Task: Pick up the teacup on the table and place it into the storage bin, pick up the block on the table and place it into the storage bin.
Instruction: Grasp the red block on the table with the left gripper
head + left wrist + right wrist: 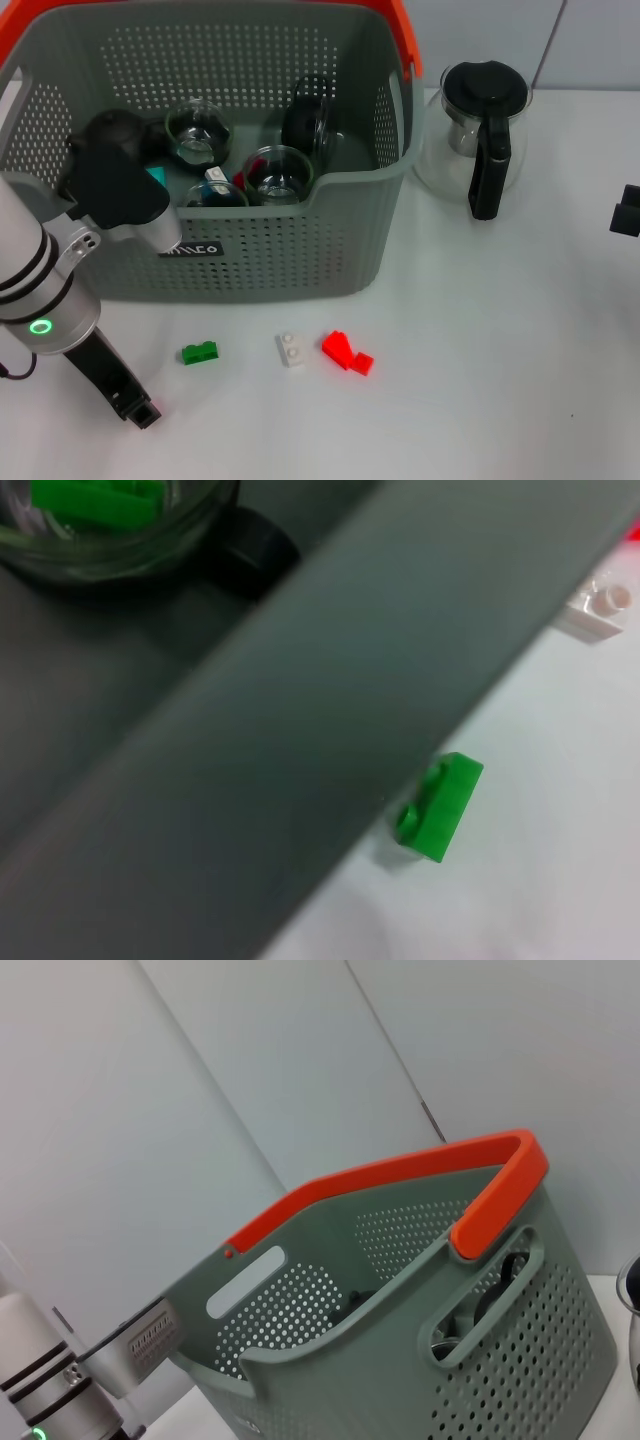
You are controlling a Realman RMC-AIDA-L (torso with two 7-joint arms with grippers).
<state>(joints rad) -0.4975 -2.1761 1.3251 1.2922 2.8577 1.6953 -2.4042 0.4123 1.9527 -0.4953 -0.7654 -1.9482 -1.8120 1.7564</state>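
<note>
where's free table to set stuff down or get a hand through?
Free: the wide table patch right of the red block, in front of the glass pot.

Crowded: the strip in front of the bin, with green block, white block, red block and the left arm. The bin holds several glass cups.

Right hand: at the table's right edge.

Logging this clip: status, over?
Left pincer in front of storage bin. Right pincer parked at table edge. Teacups inside bin; green block on table.
</note>
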